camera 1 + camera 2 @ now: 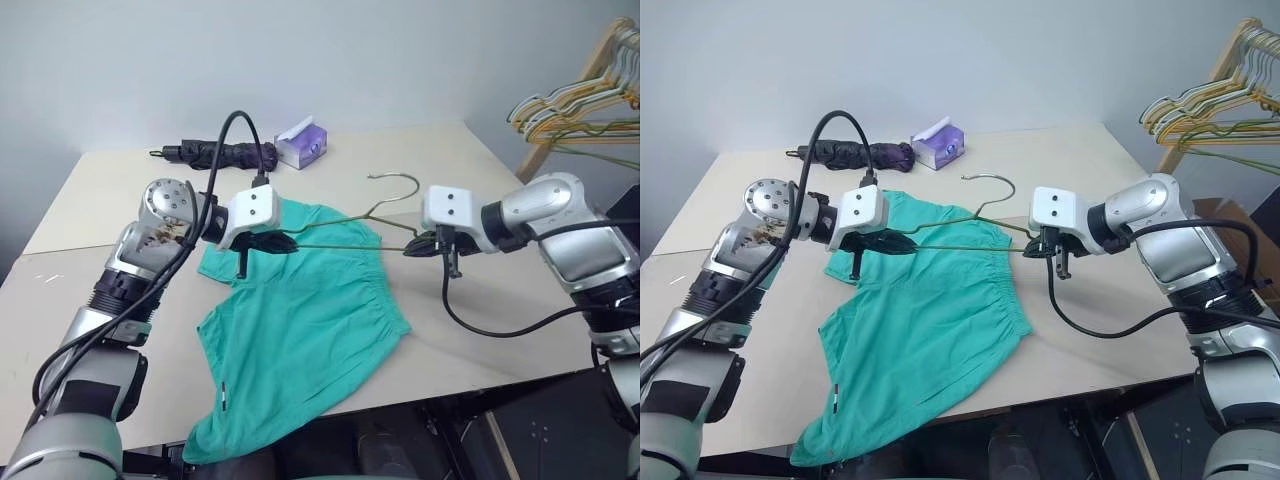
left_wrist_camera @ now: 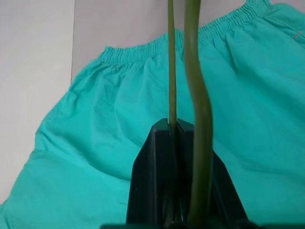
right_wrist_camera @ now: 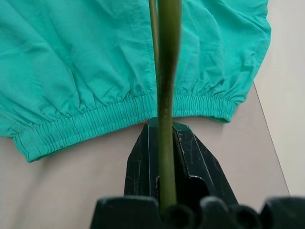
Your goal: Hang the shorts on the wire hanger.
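Above the counter (image 1: pixel 450 340), the left end effector (image 1: pixel 283 243) and right end effector (image 1: pixel 418 246) each pinch an end of the wire hanger (image 1: pixel 372 215), held over the flat shorts (image 1: pixel 300 320); threading it into the fabric likely comes next.

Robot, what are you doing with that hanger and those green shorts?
The robot holds the wire hanger in the air by both ends: its left gripper is shut on one corner and its right gripper is shut on the other. The shorts lie flat on the table underneath, one leg drooping over the front edge. They are not on the hanger yet.
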`<state>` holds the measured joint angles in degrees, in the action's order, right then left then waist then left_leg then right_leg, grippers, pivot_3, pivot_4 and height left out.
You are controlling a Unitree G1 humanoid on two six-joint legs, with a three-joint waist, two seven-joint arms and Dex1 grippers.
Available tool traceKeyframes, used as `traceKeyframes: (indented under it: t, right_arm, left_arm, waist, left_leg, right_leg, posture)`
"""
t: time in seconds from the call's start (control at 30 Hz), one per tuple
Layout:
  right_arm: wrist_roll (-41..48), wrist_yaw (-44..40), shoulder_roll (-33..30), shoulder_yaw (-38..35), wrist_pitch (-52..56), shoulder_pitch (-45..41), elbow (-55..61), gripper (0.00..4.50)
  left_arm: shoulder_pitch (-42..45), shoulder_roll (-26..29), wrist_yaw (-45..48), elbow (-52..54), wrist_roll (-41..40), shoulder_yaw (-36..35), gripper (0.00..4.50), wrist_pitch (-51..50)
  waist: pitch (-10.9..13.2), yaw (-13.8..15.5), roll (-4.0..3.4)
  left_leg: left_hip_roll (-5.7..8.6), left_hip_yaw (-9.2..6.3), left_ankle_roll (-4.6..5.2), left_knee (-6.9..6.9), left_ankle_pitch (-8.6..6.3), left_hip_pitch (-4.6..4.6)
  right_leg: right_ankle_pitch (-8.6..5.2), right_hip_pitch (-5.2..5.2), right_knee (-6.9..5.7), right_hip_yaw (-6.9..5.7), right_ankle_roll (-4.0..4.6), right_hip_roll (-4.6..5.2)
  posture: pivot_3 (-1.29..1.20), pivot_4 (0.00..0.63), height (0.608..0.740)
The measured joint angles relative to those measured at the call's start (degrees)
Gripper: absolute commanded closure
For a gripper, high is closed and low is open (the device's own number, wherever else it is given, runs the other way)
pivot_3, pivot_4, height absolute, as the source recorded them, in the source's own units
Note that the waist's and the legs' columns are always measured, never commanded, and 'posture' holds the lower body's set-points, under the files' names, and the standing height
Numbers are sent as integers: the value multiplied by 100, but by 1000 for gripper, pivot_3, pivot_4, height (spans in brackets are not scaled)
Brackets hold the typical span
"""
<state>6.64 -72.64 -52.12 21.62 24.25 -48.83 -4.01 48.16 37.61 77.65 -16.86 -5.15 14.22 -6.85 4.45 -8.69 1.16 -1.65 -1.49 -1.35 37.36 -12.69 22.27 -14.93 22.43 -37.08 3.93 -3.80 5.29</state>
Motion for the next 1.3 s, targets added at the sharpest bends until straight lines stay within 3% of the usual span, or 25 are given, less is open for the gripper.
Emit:
traceKeyframes:
  t: [0.2, 0.4, 0.43, 0.7, 0.87, 1.07, 1.3]
  right_arm:
    - [170, -203, -102, -311, 23, 338, 156, 4500]
    - [681, -237, -718, -1093, 861, 1424, 633, 4500]
    - [798, -243, -817, -1223, 1045, 1606, 693, 4500]
    - [1960, -66, -1138, -2307, 3294, 2650, 909, 4500]
    - [2640, 130, -1126, -2874, 4748, 3486, 521, 4500]
    - [2797, 486, -874, -2974, 4936, 4028, 207, 4500]
    - [2929, 669, -681, -2974, 4936, 3999, 52, 4500]
  left_arm:
    - [-20, -36, 190, -219, -322, -249, 2111, 476]
    - [-124, 171, 106, -360, -668, -848, 178, 387]
    - [-171, 229, 104, -316, -767, -949, 23, 265]
    - [-844, 826, 559, 841, -2441, -1816, 23, -1668]
    - [-1293, 1233, 685, 1691, -3024, -2060, 23, -2373]
    - [-1477, 1239, 612, 2002, -3175, -2087, 23, -2477]
    - [-1476, 1239, 548, 2062, -3197, -2060, 23, -2485]
  waist:
    - [0, 26, 0]
    - [2, 110, 1]
    - [3, 131, 1]
    - [6, 192, 4]
    - [12, 315, 9]
    - [13, 383, 11]
    - [13, 403, 11]
  left_leg:
    - [0, -1, 2, 0, -1, 3]
    - [-1, 2, 7, -1, -5, 1]
    - [-2, 3, 7, -1, -5, 0]
    - [-5, 4, 8, -1, -6, -2]
    - [-6, 13, 20, -3, -14, -12]
    - [-8, 15, 21, -3, -15, -13]
    - [-8, 17, 29, -3, -20, -10]
  right_leg:
    - [0, -1, 3, -1, -1, 1]
    - [-1, -2, 4, 0, -2, 0]
    - [-1, -2, 4, 0, -1, -1]
    - [-2, -6, 7, 0, -3, -2]
    - [-4, -17, 15, 3, -3, -3]
    - [-11, -18, 20, 3, -16, -8]
    - [-9, -18, 31, 5, -13, -9]
  posture:
    - [-73, 47, 740]
    - [-68, 64, 740]
    - [-67, 64, 740]
    - [-55, 76, 740]
    - [-45, 81, 740]
    - [-48, 76, 740]
    - [-50, 74, 740]
